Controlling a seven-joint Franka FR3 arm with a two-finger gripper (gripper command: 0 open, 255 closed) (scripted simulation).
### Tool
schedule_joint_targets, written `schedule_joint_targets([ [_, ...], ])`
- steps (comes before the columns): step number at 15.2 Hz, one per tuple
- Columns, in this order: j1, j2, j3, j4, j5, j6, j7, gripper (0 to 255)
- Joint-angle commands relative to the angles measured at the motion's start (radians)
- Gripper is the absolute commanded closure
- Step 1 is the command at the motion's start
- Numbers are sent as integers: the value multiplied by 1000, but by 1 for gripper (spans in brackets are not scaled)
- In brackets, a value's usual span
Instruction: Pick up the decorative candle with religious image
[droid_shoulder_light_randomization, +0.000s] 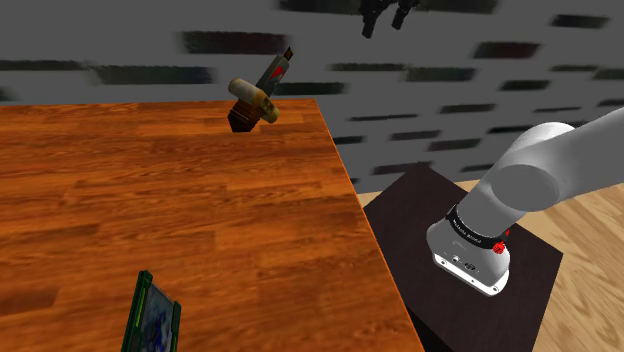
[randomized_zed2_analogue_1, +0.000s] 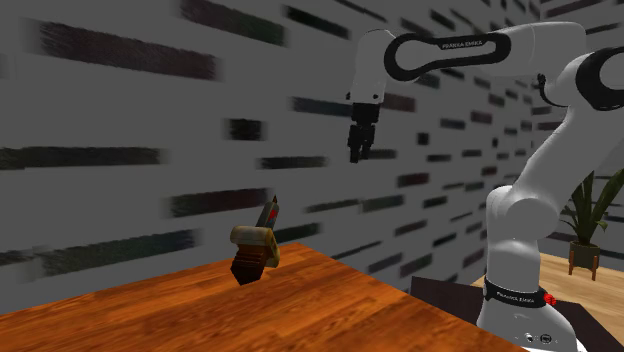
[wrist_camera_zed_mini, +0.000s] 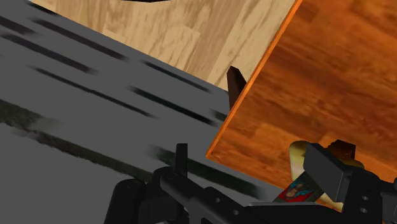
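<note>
Tan and round like a log, the candle (droid_shoulder_light_randomization: 252, 98) lies on its side on the wooden table (droid_shoulder_light_randomization: 150, 200), well below our gripper (randomized_zed2_analogue_1: 359, 155), whose fingers (wrist_camera_zed_mini: 324, 168) stand apart.

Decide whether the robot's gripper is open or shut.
Open. The gripper hangs high above the table, its two fingers standing apart, clasping nothing.

Field notes:

- We note a grey wall (droid_shoulder_light_randomization: 120, 40) behind, crossed by rows of dark, blurred, brick-like dashes.
- Before it stands a table (droid_shoulder_light_randomization: 150, 200) of reddish-brown wood with strong grain and a brighter orange edge.
- Past that edge we see a floor (droid_shoulder_light_randomization: 600, 290) of pale wood planks.
- At the second exterior view's far right, a potted plant (randomized_zed2_analogue_1: 588, 215) with long green leaves stands on the floor.
- Light is dim and even.
</note>
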Motion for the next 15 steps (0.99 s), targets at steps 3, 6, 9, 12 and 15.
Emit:
schedule_joint_targets([
  [3, 0, 135, 90, 66, -21, 31, 111, 0],
  [6, -1, 245, 152, 133, -52, 40, 196, 0],
  [9, 0, 366, 210, 213, -97, 39, 283, 0],
  [12, 10, 497, 259, 307, -155, 24, 372, 0],
  [15, 33, 637, 294, 417, -224, -6, 459, 0],
])
